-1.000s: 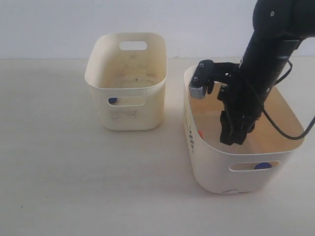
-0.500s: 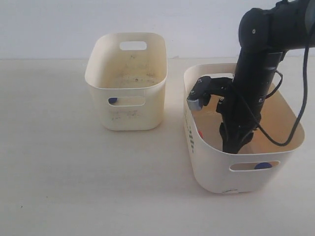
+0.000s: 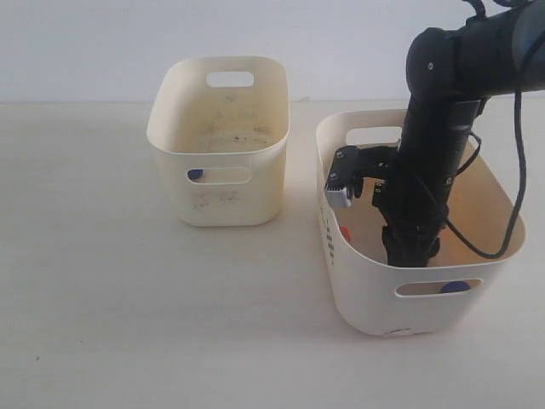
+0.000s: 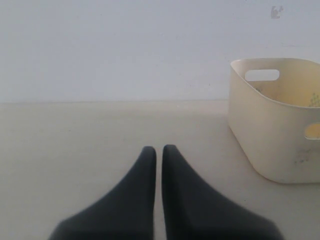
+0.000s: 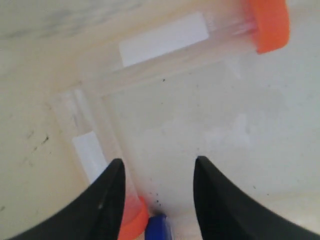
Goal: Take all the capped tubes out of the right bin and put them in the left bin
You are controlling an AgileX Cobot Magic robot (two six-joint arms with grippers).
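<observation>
Where the capped tubes lie, on the floor of the right bin [image 3: 366, 298], the right wrist view shows two clear tubes with white labels set at an angle to each other. The first tube [image 5: 165, 37] runs along the foot of a wall and ends in an orange-red cap [image 5: 270, 22]. The second tube [image 5: 90, 150] starts near the first one's bare end and leads to another orange-red cap [image 5: 134, 224], with a blue cap [image 5: 157, 227] just beside it. The right gripper [image 5: 159, 162] hangs low over these with its jaws apart and the blue cap and part of the second tube's orange-red cap showing between them. One finger [image 5: 112, 200] overlaps the second tube near its cap, though I cannot tell whether it touches. From the exterior view the right arm [image 3: 443, 128] reaches down into the right bin, its fingertips hidden behind the near wall. A round blue top [image 3: 455, 287] shows through the near handle slot, and a spot of orange-red [image 3: 345, 232] sits by the wall with the dark lettering [image 3: 328, 234]. The left bin [image 3: 218, 204] stands apart on the bench [image 3: 102, 324], nearer its far edge, with dark speckles [image 3: 226, 136] inside and a blue-capped tube end [image 3: 195, 174] showing through its near slot. The left gripper [image 4: 158, 150] hovers over bare bench with its jaws together, a hairline slit between them and nothing held.
</observation>
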